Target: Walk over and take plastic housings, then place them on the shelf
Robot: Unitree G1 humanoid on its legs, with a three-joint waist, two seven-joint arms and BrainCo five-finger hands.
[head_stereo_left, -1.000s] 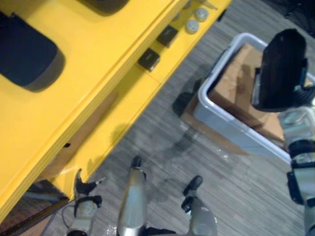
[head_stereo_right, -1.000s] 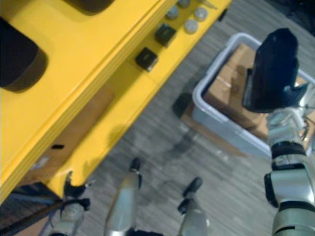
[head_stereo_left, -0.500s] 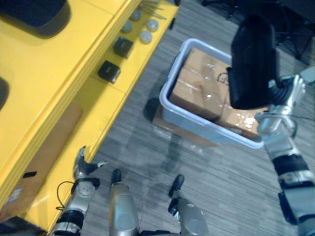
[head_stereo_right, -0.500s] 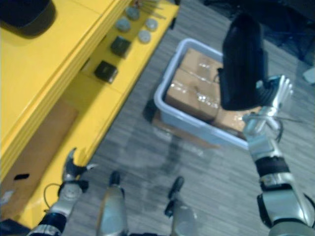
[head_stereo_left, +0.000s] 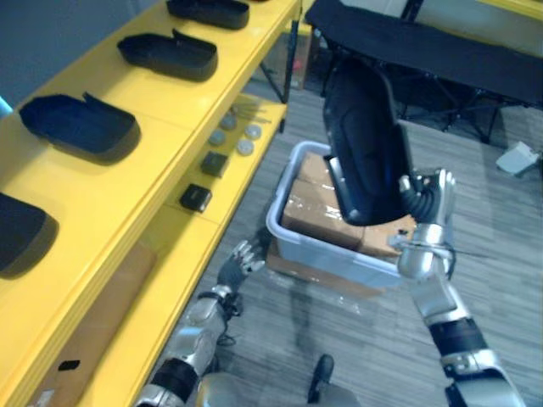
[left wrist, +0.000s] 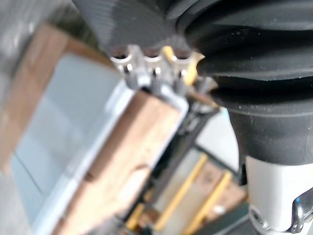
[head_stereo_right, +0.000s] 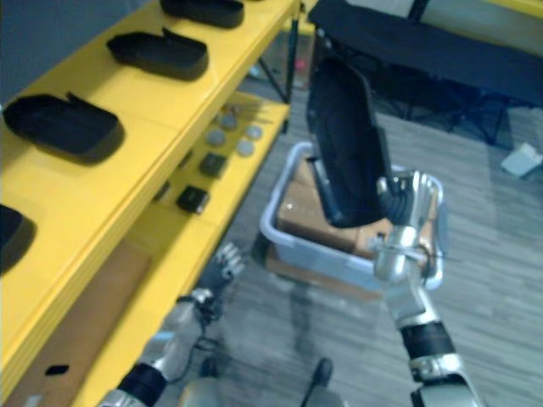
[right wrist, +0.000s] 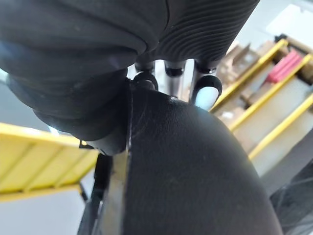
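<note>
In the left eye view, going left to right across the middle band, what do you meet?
black housing at the picture's edge → small black box → left hand → held housing → right hand

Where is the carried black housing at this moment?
In the left eye view, the housing is held in the right hand, right of centre, above the grey bin.

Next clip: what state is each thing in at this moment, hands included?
held housing: raised, standing on end, gripped at its lower end.
right hand: shut on the held housing.
left hand: open, empty, low beside the yellow shelf.
shelf housings: lying in a row on the top level.
grey bin: uncovered, holding cardboard boxes.
</note>
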